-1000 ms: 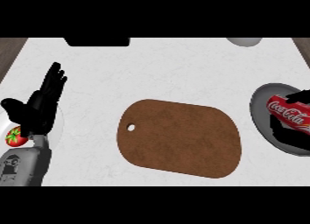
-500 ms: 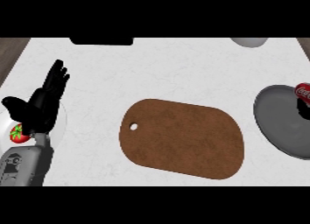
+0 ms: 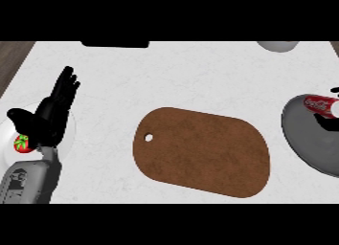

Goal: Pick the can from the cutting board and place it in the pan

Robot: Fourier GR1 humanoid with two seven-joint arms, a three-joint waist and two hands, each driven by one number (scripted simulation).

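At the far left, a white plate [image 3: 6, 143] sits on the pale tabletop [image 3: 200, 76] with a small red and green item [image 3: 22, 143] on it, too small to name. Over that plate the left hand [image 3: 49, 115] rests with its fingers straight and raised, thumb spread out to the side, holding nothing. In the middle lies the brown cutting board [image 3: 200, 150], rounded, with a small hole near its left edge; nothing rests on it. At the right edge is the grey pan [image 3: 313, 148], partly cut off by the frame. The red can [image 3: 326, 105] lies on its side over the pan's upper part, its white end pointing right. The right hand [image 3: 336, 123] shows only as dark fingers above and below the can, spread open around it.
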